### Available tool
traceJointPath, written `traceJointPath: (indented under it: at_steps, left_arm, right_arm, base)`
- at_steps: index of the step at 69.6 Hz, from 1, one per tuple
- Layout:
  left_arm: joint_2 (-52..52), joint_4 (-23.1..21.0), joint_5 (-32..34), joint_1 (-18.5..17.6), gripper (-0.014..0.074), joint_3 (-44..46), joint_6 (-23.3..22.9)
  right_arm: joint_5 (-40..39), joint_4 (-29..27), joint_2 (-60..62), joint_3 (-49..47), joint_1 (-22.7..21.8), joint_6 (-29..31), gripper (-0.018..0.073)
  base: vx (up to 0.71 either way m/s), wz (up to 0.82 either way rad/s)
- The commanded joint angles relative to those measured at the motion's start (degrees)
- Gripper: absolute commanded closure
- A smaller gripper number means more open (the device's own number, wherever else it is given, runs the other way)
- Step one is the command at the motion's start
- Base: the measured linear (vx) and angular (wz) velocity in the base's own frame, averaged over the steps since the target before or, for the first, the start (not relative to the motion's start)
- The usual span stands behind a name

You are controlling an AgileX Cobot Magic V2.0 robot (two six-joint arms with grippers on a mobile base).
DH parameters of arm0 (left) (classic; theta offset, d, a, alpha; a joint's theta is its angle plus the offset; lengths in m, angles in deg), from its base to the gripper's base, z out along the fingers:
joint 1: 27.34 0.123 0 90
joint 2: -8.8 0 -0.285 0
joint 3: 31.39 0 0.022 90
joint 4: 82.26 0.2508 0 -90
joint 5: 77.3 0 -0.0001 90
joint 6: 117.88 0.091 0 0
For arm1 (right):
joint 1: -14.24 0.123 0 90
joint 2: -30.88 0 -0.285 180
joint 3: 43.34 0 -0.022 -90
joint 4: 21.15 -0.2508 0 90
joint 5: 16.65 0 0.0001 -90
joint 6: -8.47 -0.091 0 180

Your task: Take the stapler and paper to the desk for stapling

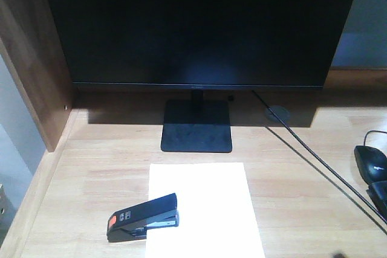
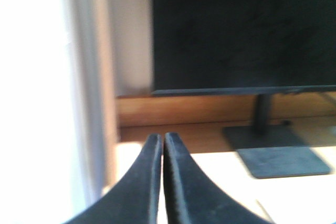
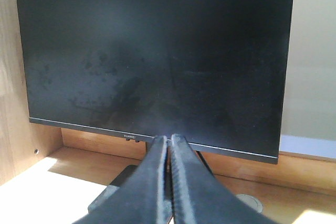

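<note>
The black stapler (image 1: pixel 144 217) with an orange-red patch lies on the desk (image 1: pixel 97 173), its right end over the left edge of the white paper (image 1: pixel 205 209). The paper lies flat in front of the monitor stand (image 1: pixel 196 126). Only a blurred tip of my right gripper shows at the bottom edge of the front view. In the left wrist view my left gripper (image 2: pixel 163 138) is shut and empty, held above the desk's left part and pointing at the back corner. In the right wrist view my right gripper (image 3: pixel 168 139) is shut and empty, pointing at the monitor (image 3: pixel 157 56). The stapler and paper are out of the right wrist view.
A large black monitor (image 1: pixel 199 25) fills the back of the desk. A darker wooden side panel (image 1: pixel 30 58) stands at the left. A round cable hole (image 1: pixel 279 112) and a black cable (image 1: pixel 314 161) lie at the right. A black mouse (image 1: pixel 372 162) sits at the right edge.
</note>
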Motion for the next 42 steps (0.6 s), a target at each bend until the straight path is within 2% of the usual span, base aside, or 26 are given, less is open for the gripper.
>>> traceJointPath:
  at_steps: [1, 13, 42]
  left_arm:
    - [1.3, -0.9, 6.6, 0.9, 0.0603, -1.7, -0.6]
    - [1.3, -1.9, 14.0, 1.1, 0.0603, -7.5, -0.6]
    - [1.3, -2.0, 12.7, 1.1, 0.0603, -7.3, -0.4]
  right_arm:
    - [1.4, 1.3, -0.5, -1.7, -0.2, 0.1, 0.0566]
    - [1.4, 1.3, -0.5, -1.7, -0.2, 0.1, 0.0566]
    - [1.4, 1.3, -0.5, -1.7, -0.2, 0.1, 0.0566]
  base:
    - [0.00, 0.00]
    - [0.00, 0.00]
    - [0.00, 0.00]
